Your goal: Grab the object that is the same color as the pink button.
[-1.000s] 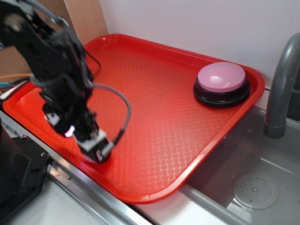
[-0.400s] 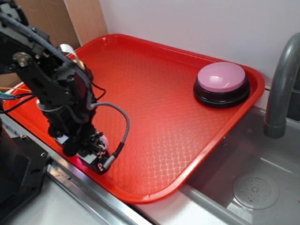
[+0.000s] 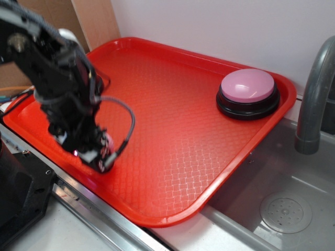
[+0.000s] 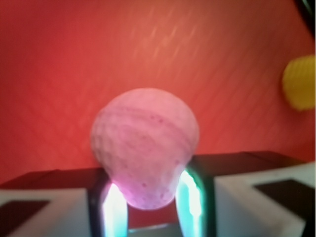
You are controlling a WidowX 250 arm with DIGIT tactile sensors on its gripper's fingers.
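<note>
The object, a small pink dimpled ball (image 4: 145, 140), sits pinched between my gripper's (image 4: 147, 200) two lit fingers, which press in on its lower half. In the exterior view the gripper (image 3: 99, 154) hangs over the near left part of the red tray (image 3: 172, 130), and a sliver of the pink ball (image 3: 109, 142) shows at its tip. The pink button (image 3: 247, 86), a pale-pink dome on a black base, stands at the tray's far right corner, well away from the gripper.
A yellow bumpy toy (image 4: 300, 81) lies at the right edge of the wrist view; the arm hides it in the exterior view. A grey faucet (image 3: 314, 94) and sink basin (image 3: 282, 209) lie right of the tray. Cardboard (image 3: 94, 21) stands behind the tray's left corner.
The gripper came down at the tray's near left edge and is now closing on the pink ball.
</note>
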